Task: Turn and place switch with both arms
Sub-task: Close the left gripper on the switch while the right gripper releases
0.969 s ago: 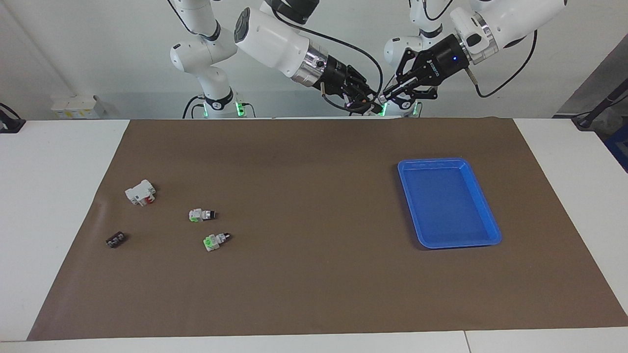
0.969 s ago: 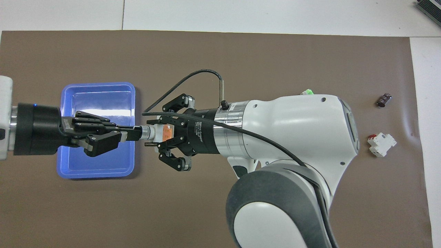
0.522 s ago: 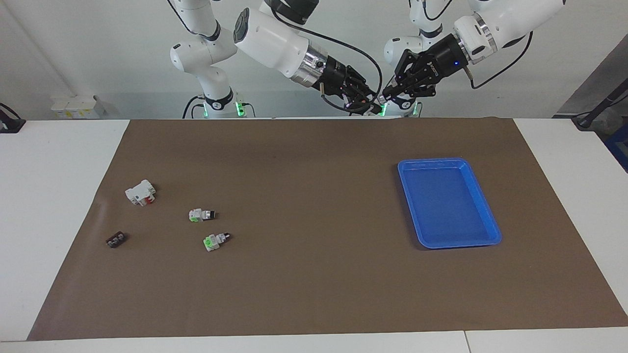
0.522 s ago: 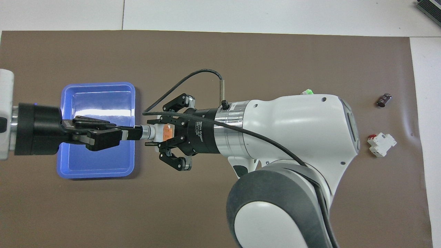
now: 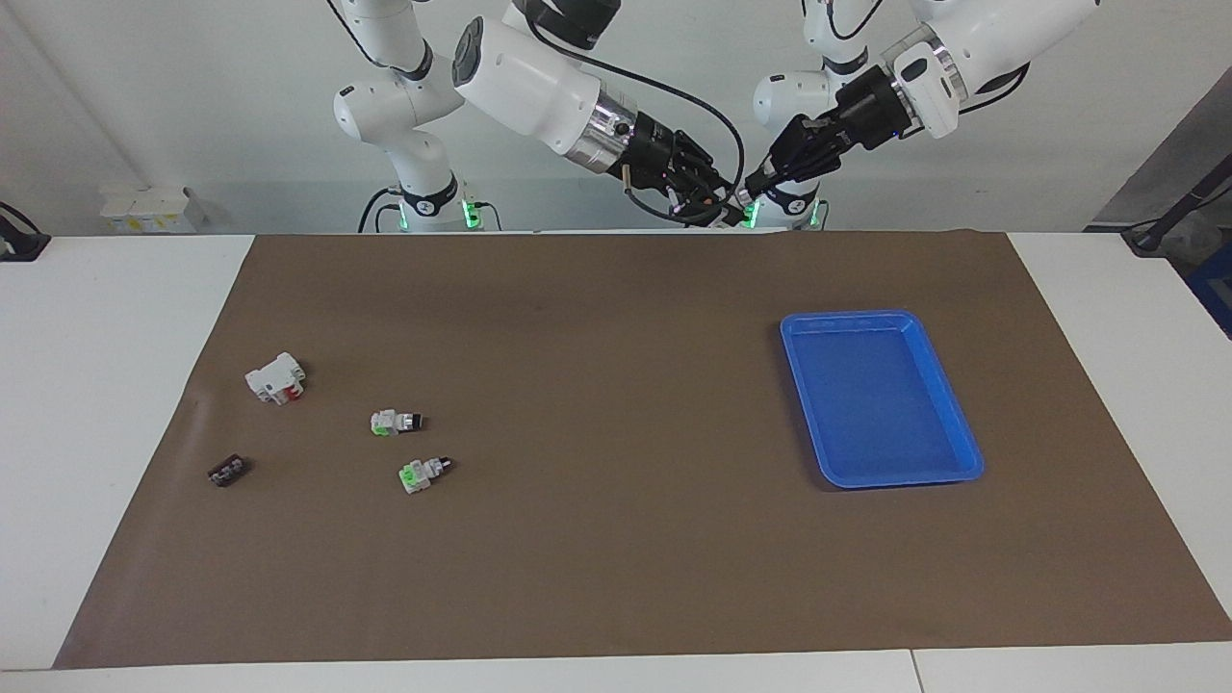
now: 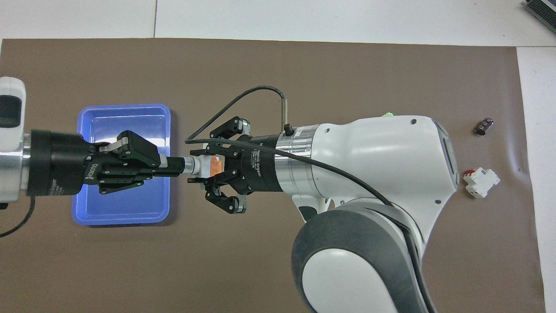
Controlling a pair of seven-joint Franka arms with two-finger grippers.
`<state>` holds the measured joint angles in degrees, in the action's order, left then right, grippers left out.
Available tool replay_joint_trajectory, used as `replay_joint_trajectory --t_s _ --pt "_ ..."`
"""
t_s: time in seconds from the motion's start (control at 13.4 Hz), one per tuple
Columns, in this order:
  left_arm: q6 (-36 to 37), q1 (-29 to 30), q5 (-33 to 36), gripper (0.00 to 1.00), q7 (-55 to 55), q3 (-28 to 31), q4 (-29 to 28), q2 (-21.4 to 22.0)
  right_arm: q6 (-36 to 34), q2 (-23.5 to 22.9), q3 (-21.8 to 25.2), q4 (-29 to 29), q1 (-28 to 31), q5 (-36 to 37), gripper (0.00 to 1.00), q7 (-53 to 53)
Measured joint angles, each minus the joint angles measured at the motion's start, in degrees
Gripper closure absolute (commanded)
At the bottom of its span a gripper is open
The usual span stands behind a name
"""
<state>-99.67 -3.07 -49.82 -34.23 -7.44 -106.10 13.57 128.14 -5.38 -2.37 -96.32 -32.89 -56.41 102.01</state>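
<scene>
Left hand (image 6: 171, 165) rolled, switch (image 6: 208, 166) clamped

- The desk (image 5: 115, 404) is white, with a brown mat (image 5: 616, 539) covering most of its top.
- A blue tray (image 5: 965, 452) lies flat on the mat toward the left arm's end.
- Toward the right arm's end lies a loose cluster: a white block with a red part (image 5: 276, 377), and a small dark part (image 5: 227, 471) at its 7 o'clock in the facing view.
- Two green-block switches (image 5: 396, 422) (image 5: 422, 473) lie near each other, the second at the first's 5 o'clock in that view.
</scene>
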Motion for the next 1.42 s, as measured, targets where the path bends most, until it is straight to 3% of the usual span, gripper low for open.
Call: replay_joint_trajectory --t_s 0.97,1.42 --pt "-4.15 0.78 4.25 1.0 -42.48 -3.96 0.06 0.98 -1.05 0.5 0.64 -0.82 0.35 0.22 1.0 -0.36" --pt "-4.38 0.79 4.25 1.0 -52.75 -4.02 0.06 0.99 -1.03 0.5 0.65 -0.82 0.36 0.22 1.0 -0.36"
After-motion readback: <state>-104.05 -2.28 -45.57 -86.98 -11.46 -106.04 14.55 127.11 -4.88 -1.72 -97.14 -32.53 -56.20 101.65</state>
